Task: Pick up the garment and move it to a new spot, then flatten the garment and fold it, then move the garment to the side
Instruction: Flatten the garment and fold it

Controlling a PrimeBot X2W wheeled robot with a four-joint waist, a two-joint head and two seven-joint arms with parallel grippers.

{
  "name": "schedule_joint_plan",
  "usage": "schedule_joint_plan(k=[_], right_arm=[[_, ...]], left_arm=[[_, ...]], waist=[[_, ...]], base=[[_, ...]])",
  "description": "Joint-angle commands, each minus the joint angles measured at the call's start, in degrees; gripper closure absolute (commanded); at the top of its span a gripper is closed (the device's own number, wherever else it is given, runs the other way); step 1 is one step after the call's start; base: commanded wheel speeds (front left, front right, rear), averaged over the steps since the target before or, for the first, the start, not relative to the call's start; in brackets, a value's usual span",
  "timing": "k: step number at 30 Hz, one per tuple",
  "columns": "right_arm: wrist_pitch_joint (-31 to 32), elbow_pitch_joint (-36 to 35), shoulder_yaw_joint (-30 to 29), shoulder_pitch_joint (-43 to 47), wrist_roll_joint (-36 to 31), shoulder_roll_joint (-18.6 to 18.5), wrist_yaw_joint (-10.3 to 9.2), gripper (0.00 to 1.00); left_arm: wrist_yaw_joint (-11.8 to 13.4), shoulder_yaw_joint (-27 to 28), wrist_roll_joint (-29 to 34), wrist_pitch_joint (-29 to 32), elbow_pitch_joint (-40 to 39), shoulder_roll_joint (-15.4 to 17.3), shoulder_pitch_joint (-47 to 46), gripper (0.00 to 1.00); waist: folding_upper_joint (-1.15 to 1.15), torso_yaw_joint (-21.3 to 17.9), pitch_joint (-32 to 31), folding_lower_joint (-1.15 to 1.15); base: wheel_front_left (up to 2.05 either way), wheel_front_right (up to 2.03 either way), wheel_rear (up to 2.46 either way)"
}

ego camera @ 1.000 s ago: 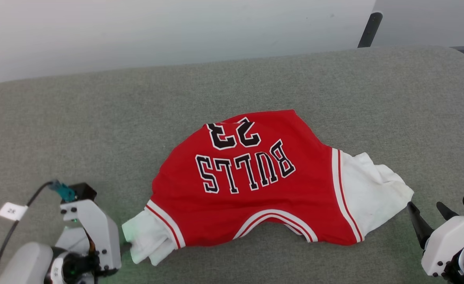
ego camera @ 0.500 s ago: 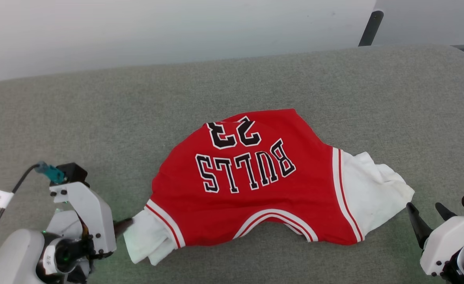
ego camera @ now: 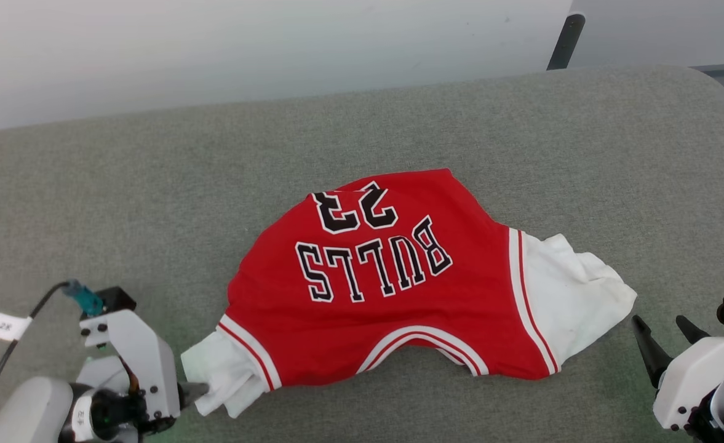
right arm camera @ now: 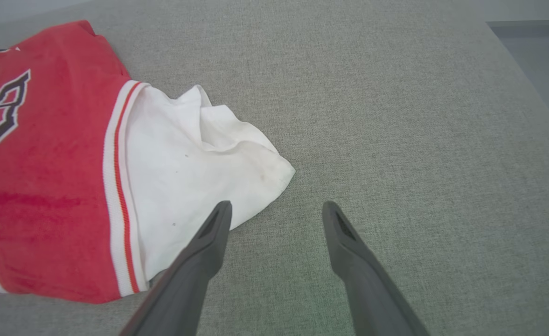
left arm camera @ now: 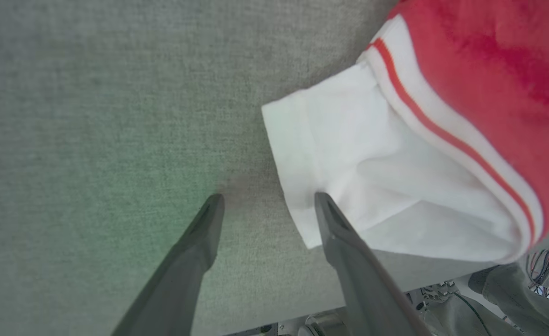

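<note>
The left gripper (ego camera: 193,390) sits low at the near left of the grey padded surface (ego camera: 152,184) in the head view. Its one visible dark fingertip is right at the corner of the garment's (ego camera: 386,289) white left sleeve (ego camera: 223,375), with no cloth lifted. The right gripper (ego camera: 658,329) waits at the near right with its two fingers spread and bare, just off the white right sleeve (ego camera: 574,295). The garment lies mid-surface between them, red body up, the "BULLS 23" lettering reading upside down from the robot's side and the collar nearest it. In the left wrist view the jaws stand wide with nothing between them. One finger (left arm camera: 349,252) crosses the sleeve's near corner, though I cannot tell if it touches, and the other is over bare grey. The sleeve there is doubled and rumpled. In the right wrist view that claw is likewise wide and empty, one finger (right arm camera: 199,261) overlapping the sleeve's edge, and the cloth is creased into a peak. By my reckoning the spreading is only partly done. The body lies fairly flat, but both sleeves are bunched and the lower part is tucked under at the far edge. Nothing is folded yet, and the move to the side is still to come. Whether the garment has already been carried to its new spot I cannot tell.
</note>
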Motion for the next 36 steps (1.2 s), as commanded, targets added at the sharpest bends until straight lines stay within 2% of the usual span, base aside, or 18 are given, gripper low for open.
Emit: schedule_joint_plan(k=[1, 17, 18, 19, 23, 36], right_arm=[[-0.38, 0.09, 0.01, 0.30, 0.32, -0.08, -0.06, 0.00], [-0.77, 0.67, 0.50, -0.78, 0.40, -0.31, -0.06, 0.00], [-0.80, 0.70, 0.47, -0.84, 0.38, -0.30, -0.06, 0.00], [-0.84, 0.71, 0.43, -0.89, 0.34, -0.31, -0.06, 0.00], [-0.94, 0.84, 0.50, -1.11, 0.29, -0.22, -0.06, 0.00], [-1.19, 1.47, 0.06, -1.37, -0.09, 0.47, -0.06, 0.00]], left_arm=[[0.48, 0.14, -0.44, 0.09, -0.36, -0.15, 0.99, 0.00], [-0.39, -0.31, -2.25, -1.65, 3.56, -3.27, 2.31, 0.00], [-0.80, -0.62, -2.45, -1.45, 3.82, -3.55, 2.29, 0.56], [-0.99, -0.48, -2.89, -1.74, 4.20, -4.05, 2.25, 1.00], [-1.90, -0.04, -2.91, -2.72, 5.18, -4.22, 0.99, 1.00], [-3.62, 1.74, -1.16, -4.84, 2.15, -0.66, -5.28, 1.00]], waist=[[0.00, -0.04, 0.11, 0.00], [0.00, -0.07, 1.35, 0.00], [0.00, -0.05, 1.40, 0.00], [0.00, -0.01, 1.50, 0.00], [0.00, -0.01, 1.86, 0.00], [0.00, -0.27, 1.98, 0.00]], base=[[0.00, 0.00, 0.00], [0.00, 0.00, 0.00], [0.00, 0.00, 0.00], [0.00, 0.00, 0.00], [0.00, 0.00, 0.00], [0.00, 0.00, 0.00]])
